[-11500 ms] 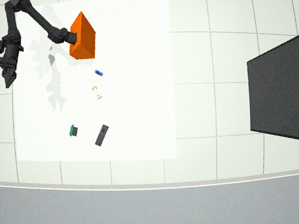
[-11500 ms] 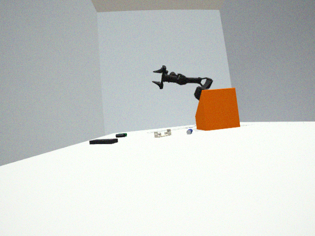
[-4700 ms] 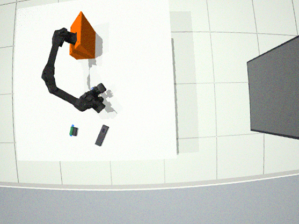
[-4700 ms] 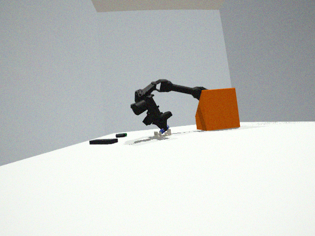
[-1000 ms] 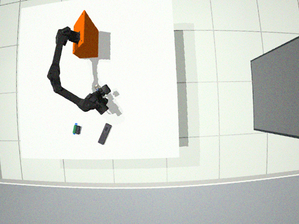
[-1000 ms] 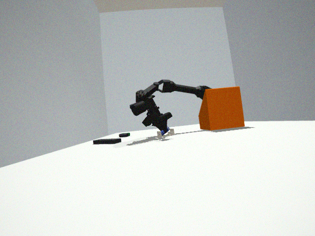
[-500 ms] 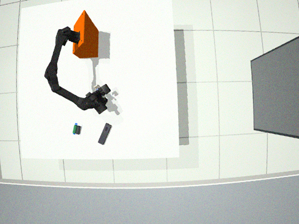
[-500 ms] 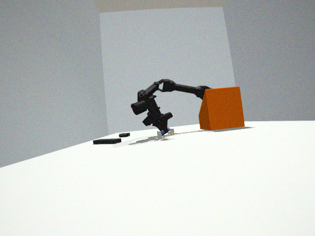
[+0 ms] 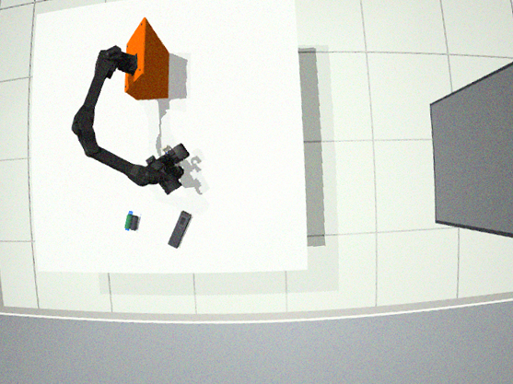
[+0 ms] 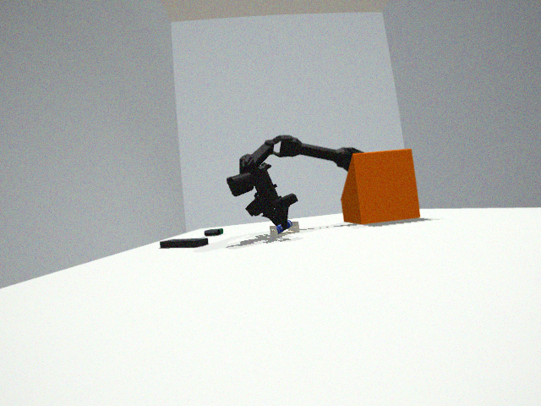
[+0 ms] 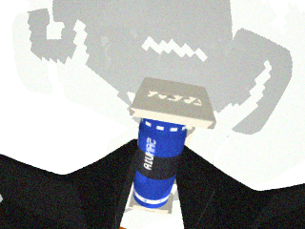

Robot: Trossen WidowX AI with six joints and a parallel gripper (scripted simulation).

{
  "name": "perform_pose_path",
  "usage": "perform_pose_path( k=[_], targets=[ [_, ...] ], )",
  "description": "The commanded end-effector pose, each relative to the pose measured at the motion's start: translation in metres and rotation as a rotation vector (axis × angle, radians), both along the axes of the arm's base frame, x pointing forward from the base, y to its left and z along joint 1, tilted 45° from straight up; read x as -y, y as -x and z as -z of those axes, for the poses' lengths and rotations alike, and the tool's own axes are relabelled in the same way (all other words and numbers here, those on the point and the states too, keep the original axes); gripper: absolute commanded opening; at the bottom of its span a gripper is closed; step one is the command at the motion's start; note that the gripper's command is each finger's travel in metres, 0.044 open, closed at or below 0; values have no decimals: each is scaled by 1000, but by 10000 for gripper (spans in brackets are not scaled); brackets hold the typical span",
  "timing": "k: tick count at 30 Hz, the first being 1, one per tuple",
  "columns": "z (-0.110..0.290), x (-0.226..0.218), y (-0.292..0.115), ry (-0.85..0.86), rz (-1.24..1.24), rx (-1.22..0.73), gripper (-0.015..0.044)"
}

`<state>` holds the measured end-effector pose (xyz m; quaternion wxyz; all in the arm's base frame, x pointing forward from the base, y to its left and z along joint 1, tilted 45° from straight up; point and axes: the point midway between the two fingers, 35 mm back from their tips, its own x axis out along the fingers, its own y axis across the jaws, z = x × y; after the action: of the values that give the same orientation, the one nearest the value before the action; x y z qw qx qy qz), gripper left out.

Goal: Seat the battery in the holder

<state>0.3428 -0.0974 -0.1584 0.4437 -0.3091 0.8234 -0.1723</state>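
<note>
The arm's gripper [image 11: 155, 172] has its jaws clamped on the blue battery [image 11: 156, 162], gripping it across its dark middle band. In the wrist view the battery points away from the camera, its far end reaching the edge of the pale beige holder [image 11: 173, 103], which lies on the white surface [image 10: 305, 305] just beyond the jaws. The battery's far end seems to sit against or slightly under the holder's near edge, though the view is too coarse to tell whether it touches. A second pale piece shows beneath the battery's near end [image 11: 152, 206].

From the exterior view the gripper [image 10: 281, 222] is tilted steeply down, with the battery [image 10: 285, 225] low at the holder [image 10: 293, 227], close to the surface.

Taking the holder as the landmark: the orange block [image 9: 146, 63] carrying the arm's base stands well apart from it, across the surface. On the holder's other side, also apart, lie a small green and blue object [image 9: 130, 221] and a flat dark bar [image 9: 179, 229], side by side without touching.
</note>
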Motion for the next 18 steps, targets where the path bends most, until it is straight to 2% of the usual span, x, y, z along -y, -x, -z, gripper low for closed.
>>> perform_pose_path(
  k=[1, 18],
  targets=[
    [5, -1, -4, -15, -6, 30, 85],
    [5, 1, -2, -40, -38, 65, 85]
  ],
)
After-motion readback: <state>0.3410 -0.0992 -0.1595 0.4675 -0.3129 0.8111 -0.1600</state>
